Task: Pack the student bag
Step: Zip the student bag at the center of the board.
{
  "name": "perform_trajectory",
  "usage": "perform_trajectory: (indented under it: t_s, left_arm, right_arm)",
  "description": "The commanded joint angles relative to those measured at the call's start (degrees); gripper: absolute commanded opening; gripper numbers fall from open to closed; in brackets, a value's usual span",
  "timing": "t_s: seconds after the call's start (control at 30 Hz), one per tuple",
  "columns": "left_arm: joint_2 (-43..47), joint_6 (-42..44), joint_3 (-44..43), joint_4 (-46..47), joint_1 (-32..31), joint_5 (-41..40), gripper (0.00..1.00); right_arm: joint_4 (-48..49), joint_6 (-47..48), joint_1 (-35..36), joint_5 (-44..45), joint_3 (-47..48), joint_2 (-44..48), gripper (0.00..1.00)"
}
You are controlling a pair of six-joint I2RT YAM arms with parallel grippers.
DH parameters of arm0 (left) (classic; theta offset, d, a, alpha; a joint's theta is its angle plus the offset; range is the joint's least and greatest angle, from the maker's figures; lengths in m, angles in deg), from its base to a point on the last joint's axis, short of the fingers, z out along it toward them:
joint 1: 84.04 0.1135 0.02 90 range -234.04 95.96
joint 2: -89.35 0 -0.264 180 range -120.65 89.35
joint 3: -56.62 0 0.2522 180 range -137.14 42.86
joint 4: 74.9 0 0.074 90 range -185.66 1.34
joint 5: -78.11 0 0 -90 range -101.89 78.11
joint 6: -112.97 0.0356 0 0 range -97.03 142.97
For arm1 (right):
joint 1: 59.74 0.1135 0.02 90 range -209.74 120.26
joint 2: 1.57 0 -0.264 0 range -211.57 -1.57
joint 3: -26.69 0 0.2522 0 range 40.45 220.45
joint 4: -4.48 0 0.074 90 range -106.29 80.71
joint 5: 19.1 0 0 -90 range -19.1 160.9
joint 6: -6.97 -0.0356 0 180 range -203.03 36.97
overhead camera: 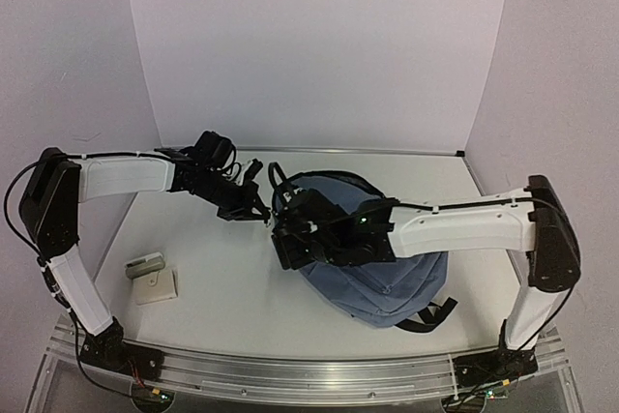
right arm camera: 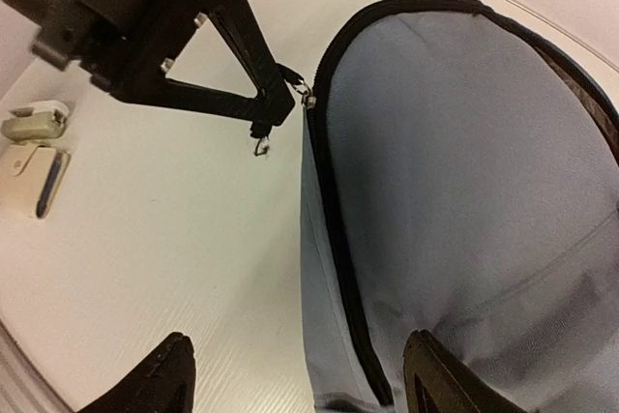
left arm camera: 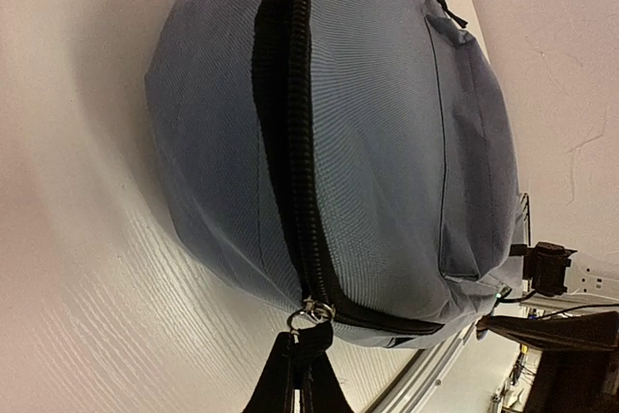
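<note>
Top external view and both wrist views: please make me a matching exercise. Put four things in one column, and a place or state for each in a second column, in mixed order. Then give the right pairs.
Things
1. student bag
2. left gripper
3. right gripper
4. cream flat case

Places or states
A. open, over the bag's edge
B. on the left part of the table, apart from the bag
C. slate-blue, the largest thing on the table
D. shut on the zipper pull

Right pairs: 1-C, 2-D, 3-A, 4-B
</note>
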State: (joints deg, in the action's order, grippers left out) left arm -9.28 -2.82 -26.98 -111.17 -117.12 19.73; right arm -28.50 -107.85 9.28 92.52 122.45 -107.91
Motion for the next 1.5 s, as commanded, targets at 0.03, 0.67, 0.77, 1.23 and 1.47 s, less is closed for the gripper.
perform_trajectory:
  t_s: [0.03, 0.67, 0.77, 1.23, 1.47]
  left_arm:
    - [3.2, -0.9, -0.1, 3.7, 0.4, 0.9, 0.00]
    - [1.3, 0.0, -7.0, -3.9, 2.5, -6.4, 0.00]
    - [0.8, 0.5, -8.8, -5.1, 2.8, -6.8, 0.00]
    - [-0.5, 4.4, -13.0, -13.9, 4.9, -10.1, 0.00]
    - [-2.9, 4.3, -13.1, -13.2, 6.4, -13.1, 0.00]
  right_arm:
    - [0.3, 6.2, -1.8, 5.0, 8.1, -7.8, 0.67]
    - [3.2, 11.6, 2.4, -7.4, -8.2, 6.9, 0.00]
    - [3.1, 10.6, 3.5, -11.7, -12.2, 11.3, 0.00]
    - [-0.5, 6.9, 5.7, -15.7, -22.3, 17.6, 0.00]
    - [-4.8, 4.0, 8.5, -17.1, -25.3, 22.1, 0.00]
